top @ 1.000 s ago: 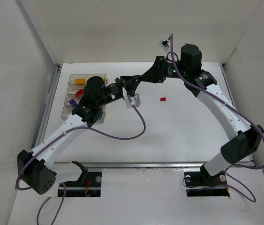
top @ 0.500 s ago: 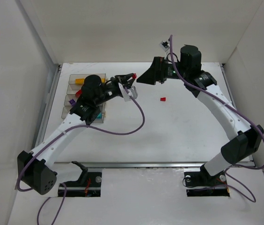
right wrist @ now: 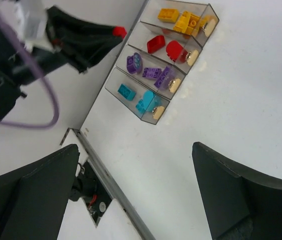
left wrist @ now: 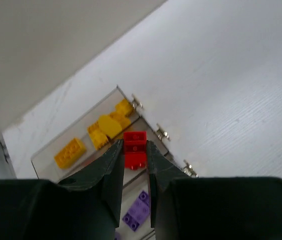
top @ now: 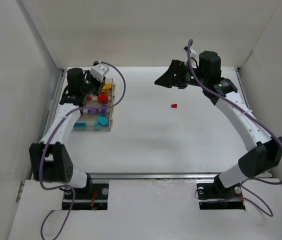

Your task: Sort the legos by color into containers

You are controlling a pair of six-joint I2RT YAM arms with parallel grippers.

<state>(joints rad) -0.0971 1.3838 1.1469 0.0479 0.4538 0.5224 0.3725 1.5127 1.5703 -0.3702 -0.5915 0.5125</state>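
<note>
My left gripper (left wrist: 135, 146) is shut on a small red lego (left wrist: 135, 142) and hangs above the containers (top: 112, 111), a row of clear bins at the table's left. Seen from the right wrist, the red lego (right wrist: 117, 31) sits at the tip of those dark fingers. The bins hold yellow (right wrist: 183, 21), red (right wrist: 156, 43), purple (right wrist: 152, 73) and cyan (right wrist: 143, 102) legos, one colour each. Another red lego (top: 174, 105) lies loose on the table's middle. My right gripper (right wrist: 135, 147) stands wide open and empty, high over the table at the back right.
White walls enclose the table on three sides. A metal rail (top: 151, 175) runs along the near edge by the arm bases. Purple cables loop from both arms, the left one (top: 120, 82) hanging beside the containers.
The left arm has swung from the table's middle back to the left, over the containers, with the red lego. The right gripper has opened and drawn away to the right.
</note>
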